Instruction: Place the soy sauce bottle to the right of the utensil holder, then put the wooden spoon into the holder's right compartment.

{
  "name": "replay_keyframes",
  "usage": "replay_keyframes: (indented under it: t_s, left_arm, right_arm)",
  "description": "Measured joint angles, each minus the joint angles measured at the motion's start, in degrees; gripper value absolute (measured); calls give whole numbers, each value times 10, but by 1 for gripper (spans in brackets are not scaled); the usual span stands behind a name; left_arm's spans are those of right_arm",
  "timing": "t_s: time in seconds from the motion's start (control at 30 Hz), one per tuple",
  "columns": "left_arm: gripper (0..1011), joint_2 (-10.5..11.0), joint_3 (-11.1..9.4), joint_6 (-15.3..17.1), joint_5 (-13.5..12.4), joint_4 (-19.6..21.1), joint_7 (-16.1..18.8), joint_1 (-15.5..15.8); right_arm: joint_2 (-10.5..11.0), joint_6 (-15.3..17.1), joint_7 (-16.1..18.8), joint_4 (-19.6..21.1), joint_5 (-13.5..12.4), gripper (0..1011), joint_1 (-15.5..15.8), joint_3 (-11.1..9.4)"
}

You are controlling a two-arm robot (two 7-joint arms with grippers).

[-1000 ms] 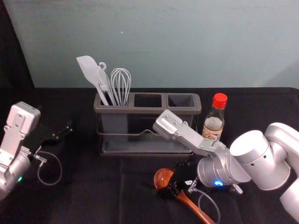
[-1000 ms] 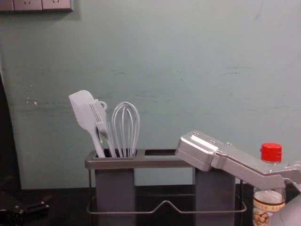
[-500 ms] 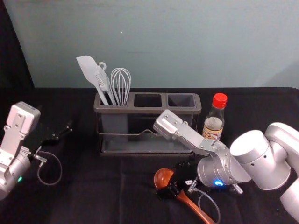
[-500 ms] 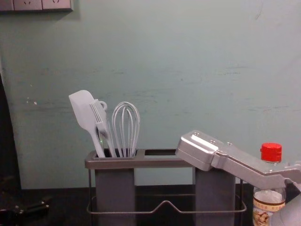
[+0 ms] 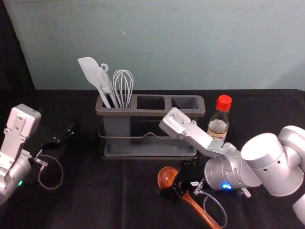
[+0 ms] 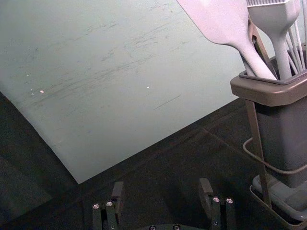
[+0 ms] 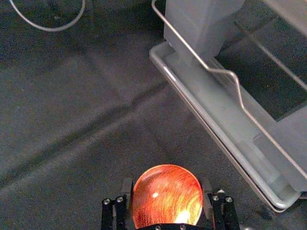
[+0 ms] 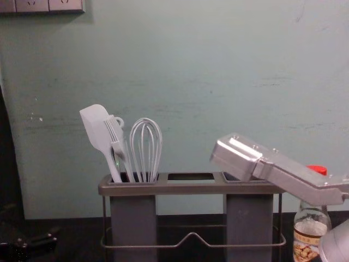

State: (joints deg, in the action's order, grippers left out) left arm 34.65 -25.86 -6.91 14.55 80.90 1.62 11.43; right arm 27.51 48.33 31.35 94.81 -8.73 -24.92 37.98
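wooden spoon (image 5: 167, 176): in the grip of the right hand (image 5: 175, 186), in front of the utensil holder (image 5: 150, 113); bowl toward the holder, handle slanting back toward the robot's right.
change since earlier frame: right arm (image 5: 195, 136) raised slightly, spoon carried along with it; in the chest view the arm now crosses the red cap of the soy sauce bottle (image 5: 218, 126).
right hand: wide, closed on the spoon around its bowl.
left hand (image 5: 64, 134): parked left of the holder, fingers wide apart.
bottle position: upright, just beside the holder on its right.
spoons and bottles: one wooden spoon, one soy sauce bottle.
holder: one, with three compartments.
utensils in left compartment: one spatula (image 5: 90, 71), one whisk (image 5: 123, 86), one brush-like tool (image 5: 106, 80); a looped end behind them, kind cannot be told.
surface: black cloth (image 5: 95, 195), lightly creased.
room: grey-green wall (image 5: 190, 43) with scuffs; dark curtain (image 5: 13, 52) at the left edge; socket panel (image 8: 32, 5), high on the wall in the chest view.
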Motion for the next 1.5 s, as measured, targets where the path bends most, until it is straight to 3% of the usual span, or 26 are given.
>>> replay_keyframes:
  t_s: [0.2,0.3,0.53,0.57,0.73,0.83,1.03,1.1,1.23,1.4,1.5]
  left_arm:
    - [1011,0,0,0,0,0,0,0]
    - [1011,0,0,0,0,0,0,0]
    - [1011,0,0,0,0,0,0,0]
    - [1011,0,0,0,0,0,0,0]
    - [1011,0,0,0,0,0,0,0]
    - [1012,0,0,0,0,0,0,0]
    - [1011,0,0,0,0,0,0,0]
    - [1011,0,0,0,0,0,0,0]
    - [1011,0,0,0,0,0,0,0]
    - [1011,0,0,0,0,0,0,0]
    - [1012,0,0,0,0,0,0,0]
  right_arm:
    - [3,-18,0,22,-6,840,20,-26]
    - [6,-45,-7,42,-16,840,39,-48]
    - [21,-142,-20,90,-48,839,88,-98]
    - [21,-142,-20,90,-48,839,88,-98]
    - [31,-203,-33,120,-69,840,115,-128]
    - [33,-262,-55,144,-78,840,142,-153]
    - [28,-353,-83,164,-81,840,171,-180]
    - [23,-381,-92,165,-82,840,176,-188]
    - [15,-404,-99,164,-83,840,173,-197]
    - [3,-409,-104,152,-86,840,153,-204]
    - [-9,-409,-105,135,-95,840,125,-208]
